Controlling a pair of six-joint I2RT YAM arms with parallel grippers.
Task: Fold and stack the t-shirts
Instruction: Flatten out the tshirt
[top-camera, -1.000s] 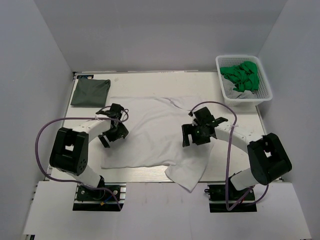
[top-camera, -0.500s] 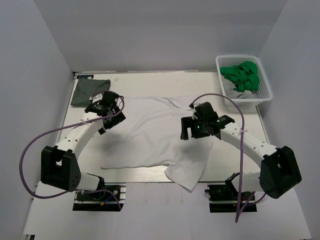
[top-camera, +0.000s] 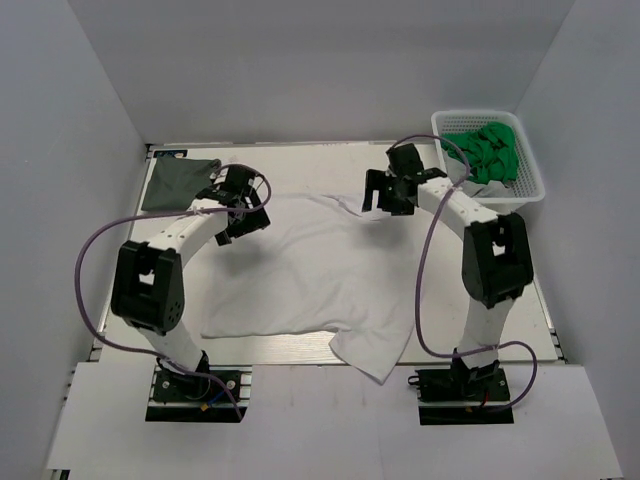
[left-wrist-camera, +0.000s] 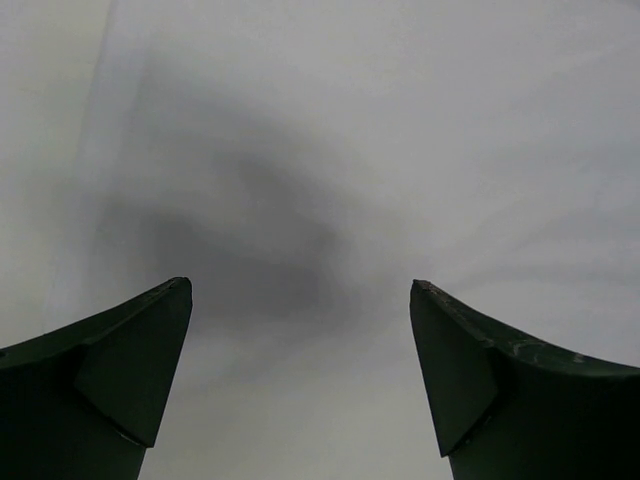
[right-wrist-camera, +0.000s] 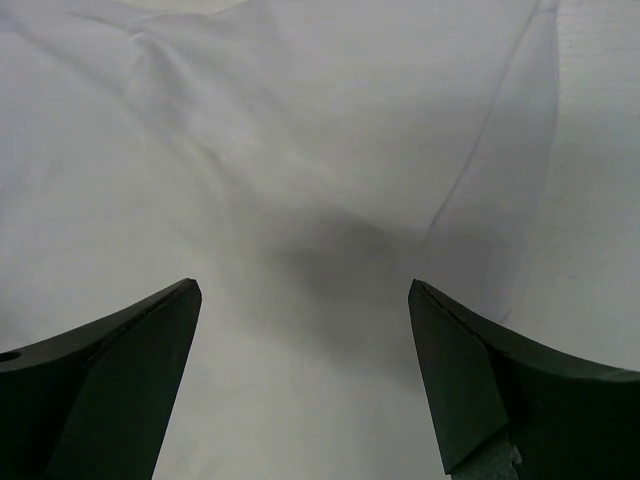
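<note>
The white t-shirt lies spread flat across the middle of the table, and one corner hangs over the front edge. The dark grey-green t-shirt lies folded at the back left. My left gripper is open and empty over the white shirt's far left corner. In the left wrist view, white cloth fills the space under the gripper. My right gripper is open and empty over the shirt's far right edge. The right wrist view shows the gripper just above creased white cloth.
A white mesh basket stands at the back right corner and holds bunched green cloth. Grey walls close in the table on three sides. Purple cables loop off both arms.
Both arms have reached away from the shirt's middle toward its far edge. The left gripper went to the far left corner and the right gripper to the far right. Both stayed open.
</note>
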